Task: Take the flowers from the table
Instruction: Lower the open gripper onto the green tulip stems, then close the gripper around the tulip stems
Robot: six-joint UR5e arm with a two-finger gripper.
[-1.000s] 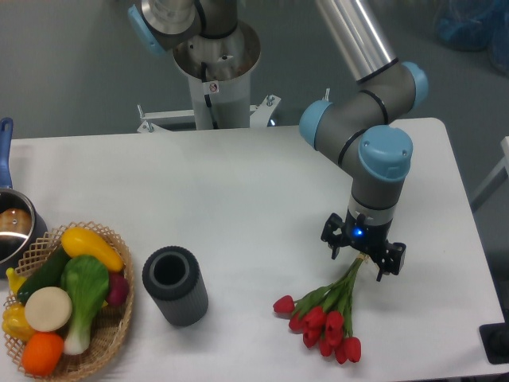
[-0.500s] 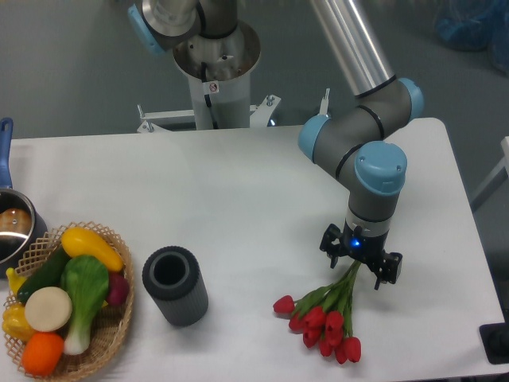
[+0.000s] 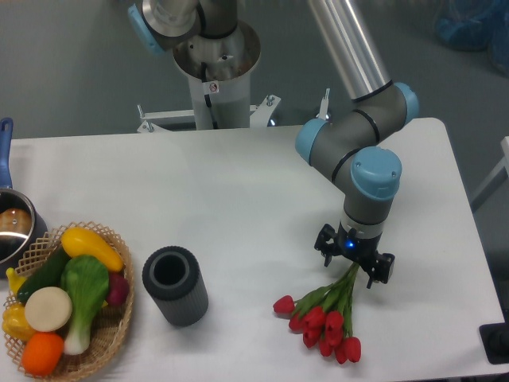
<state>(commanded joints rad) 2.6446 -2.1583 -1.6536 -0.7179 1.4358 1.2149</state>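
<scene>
Nearby, flowers (image 3: 322,317), cylinder (image 3: 175,285) (dark), basket (image 3: 111,334)

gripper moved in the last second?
Yes. The gripper has shifted left and down in the picture, coming closer to the stems of the flowers, judged against the dark cylinder, which stayed put. Flowers haven't moved.

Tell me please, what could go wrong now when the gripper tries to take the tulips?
The gripper is open over the thin stem ends of the flowers, so it may catch only some stems and leave the rest on the table. The heavy red buds lie far from the fingers, so the bunch could sag or slip when lifted.
</scene>
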